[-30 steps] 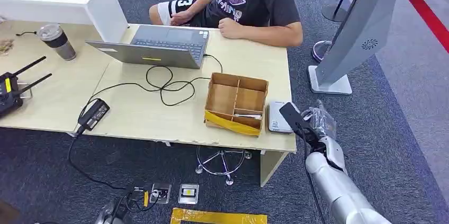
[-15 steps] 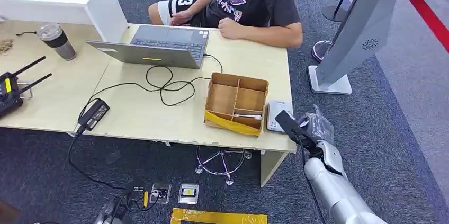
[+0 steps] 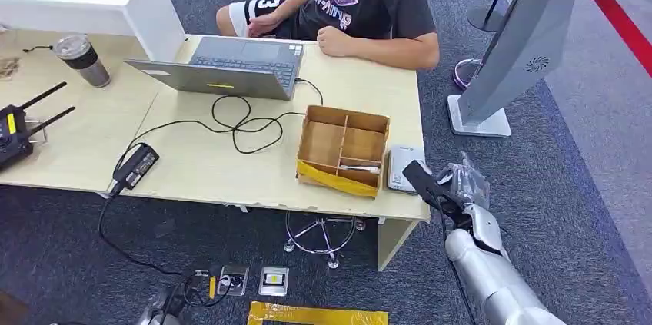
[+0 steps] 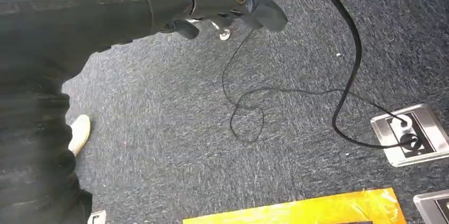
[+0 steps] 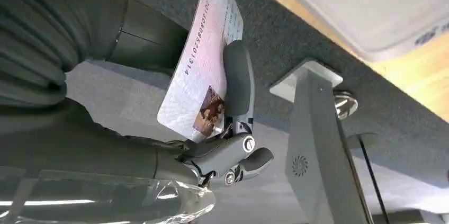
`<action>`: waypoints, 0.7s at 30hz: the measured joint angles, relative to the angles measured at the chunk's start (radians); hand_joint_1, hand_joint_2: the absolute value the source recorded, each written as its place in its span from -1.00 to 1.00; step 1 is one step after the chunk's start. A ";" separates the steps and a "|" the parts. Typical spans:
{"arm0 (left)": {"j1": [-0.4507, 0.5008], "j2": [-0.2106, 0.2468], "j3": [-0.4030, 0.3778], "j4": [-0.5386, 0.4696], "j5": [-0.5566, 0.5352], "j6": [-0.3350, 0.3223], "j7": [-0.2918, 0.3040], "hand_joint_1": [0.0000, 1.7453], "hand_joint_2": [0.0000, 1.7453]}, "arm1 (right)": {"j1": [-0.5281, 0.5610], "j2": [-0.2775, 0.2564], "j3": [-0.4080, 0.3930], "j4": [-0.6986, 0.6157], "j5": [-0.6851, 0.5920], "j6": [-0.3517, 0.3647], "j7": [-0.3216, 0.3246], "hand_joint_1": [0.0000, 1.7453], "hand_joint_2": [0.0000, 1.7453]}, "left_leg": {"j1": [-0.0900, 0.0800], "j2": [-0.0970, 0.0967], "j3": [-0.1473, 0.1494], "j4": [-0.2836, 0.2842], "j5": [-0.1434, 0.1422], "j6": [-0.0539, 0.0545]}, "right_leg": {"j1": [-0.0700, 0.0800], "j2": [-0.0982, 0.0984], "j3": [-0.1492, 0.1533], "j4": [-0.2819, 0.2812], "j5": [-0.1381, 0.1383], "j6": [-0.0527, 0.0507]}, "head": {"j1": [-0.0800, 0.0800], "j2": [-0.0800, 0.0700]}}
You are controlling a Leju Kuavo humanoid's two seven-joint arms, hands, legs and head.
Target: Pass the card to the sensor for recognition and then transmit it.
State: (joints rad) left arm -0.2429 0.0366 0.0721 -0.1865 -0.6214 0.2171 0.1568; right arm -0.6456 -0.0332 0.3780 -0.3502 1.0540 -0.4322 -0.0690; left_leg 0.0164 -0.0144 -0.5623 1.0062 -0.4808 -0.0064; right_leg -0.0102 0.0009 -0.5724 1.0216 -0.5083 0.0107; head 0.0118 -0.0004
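**ID card held beside the card reader**

An ID card (image 5: 204,75) was pinched between the thumb and a dark finger of the right hand (image 5: 159,128), its printed face and small photo turned toward the wrist camera. In the head view the right hand (image 3: 454,187) was seen at the table's (image 3: 231,164) near right corner, with the card held off to the side of the white card reader (image 3: 403,168), not touching it. Just beyond the reader, away from the hand, stood a cardboard divider box (image 3: 344,150). Farther from the hand lay a laptop (image 3: 231,67), behind which a seated person (image 3: 361,10) was visible. The left hand (image 4: 233,4) was pointed at the carpet with its fingers curled; whether it was closed could not be told.
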 joint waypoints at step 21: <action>-0.001 -0.005 0.000 0.000 -0.010 0.001 0.000 -1.00 1.00 | -0.131 -0.046 -0.005 -0.048 0.005 -0.071 -0.058 1.00 1.00 | 0.000 0.000 0.000 0.000 0.000 0.000 | 0.000 0.000 0.000 0.000 0.000 0.000 | 0.000 0.000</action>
State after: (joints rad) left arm -0.2439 0.0313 0.0721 -0.1865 -0.6310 0.2178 0.1568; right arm -0.7767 -0.0790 0.3735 -0.3978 1.0586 -0.5028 -0.1266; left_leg 0.0164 -0.0145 -0.5623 1.0063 -0.4808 -0.0064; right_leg -0.0102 0.0008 -0.5721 1.0218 -0.5081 0.0107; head 0.0118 -0.0004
